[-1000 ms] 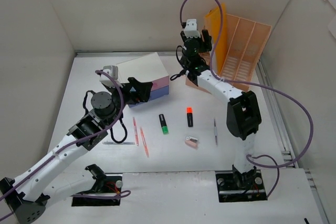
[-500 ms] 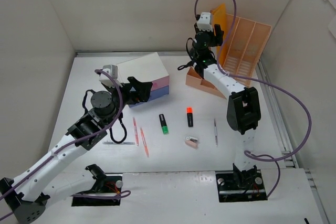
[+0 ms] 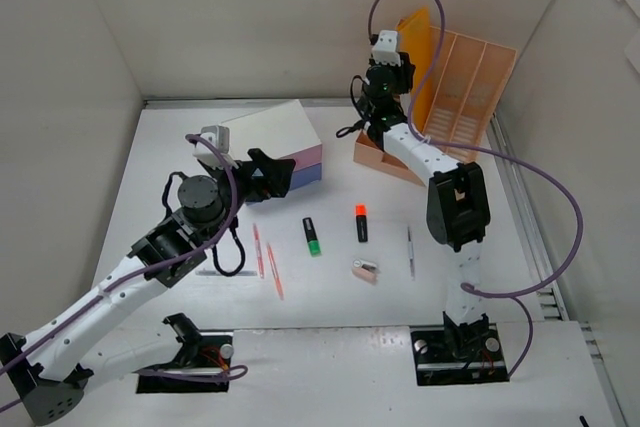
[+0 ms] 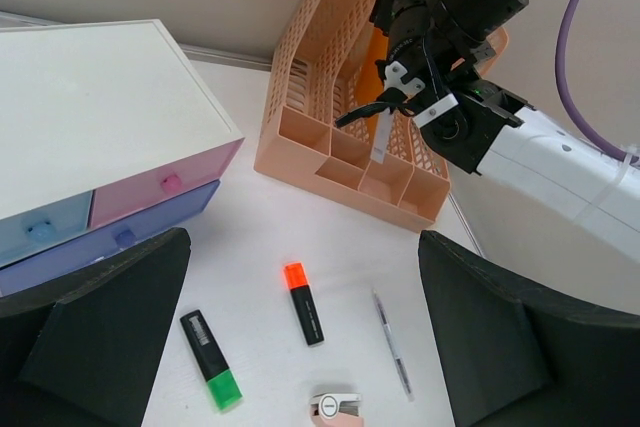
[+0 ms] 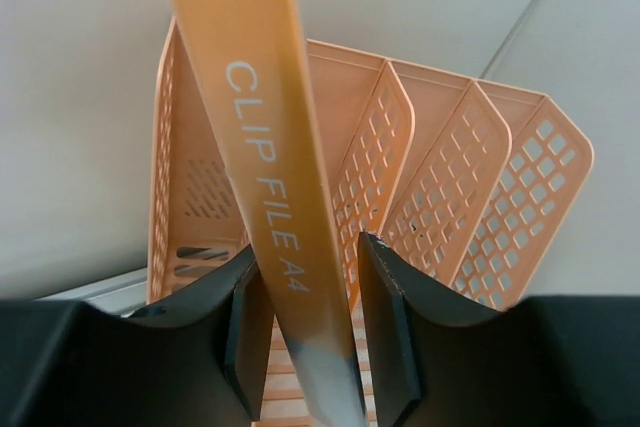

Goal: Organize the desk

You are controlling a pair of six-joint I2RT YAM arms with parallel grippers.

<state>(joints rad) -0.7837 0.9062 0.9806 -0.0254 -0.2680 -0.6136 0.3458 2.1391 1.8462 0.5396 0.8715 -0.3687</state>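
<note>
Over the last second we have swung the right hand (image 5: 308, 287) a little to the right along the far side of the tabletop (image 3: 320, 292). Its jaws have drawn in from fairly wide to narrow. They now sit against both sides of the spine of the orange clip file (image 5: 265, 147), which stands at the left end of the peach rack (image 3: 465, 87) at the far right. We take this as a grip to steady or seat the file, so one item looks nearly filed. The left hand (image 3: 262, 169) has not moved and hangs wide open and empty by the drawer box (image 3: 285, 142). The green highlighter (image 3: 312, 236), orange highlighter (image 3: 361, 223) and pen (image 3: 409, 250) lie where they were, mid-tabletop, not yet sorted.
</note>
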